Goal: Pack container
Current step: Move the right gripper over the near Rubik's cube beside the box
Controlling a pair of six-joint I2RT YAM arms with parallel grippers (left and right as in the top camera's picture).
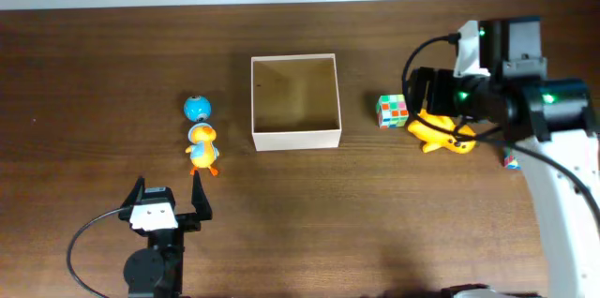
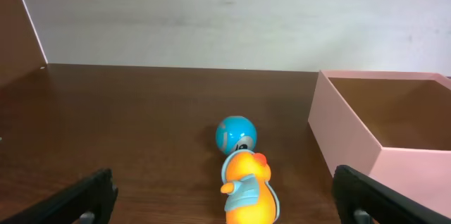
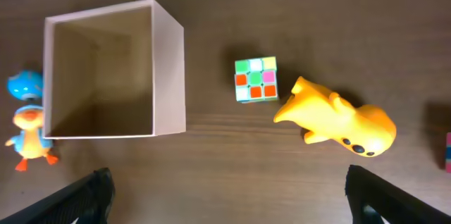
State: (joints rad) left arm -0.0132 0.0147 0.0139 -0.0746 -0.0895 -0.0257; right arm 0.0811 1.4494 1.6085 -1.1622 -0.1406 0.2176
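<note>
We find the container [image 1: 296,138] upright at the centre of the tabletop [image 1: 94,73], open side up. The left fingers [image 1: 200,199] stand spread wide, grasping nothing. The container lies ahead of them and to their right, well apart. A duck [image 1: 202,148] and ball [image 1: 197,108] lie near its left wall. The right fingers [image 3: 83,197] are likewise released and bare, raised to the container's right, near a cube [image 1: 393,110].

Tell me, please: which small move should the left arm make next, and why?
Probably ease the left claw forward around the orange duck: the claw stands open, the duck lies just ahead of it, and the container is empty.
</note>
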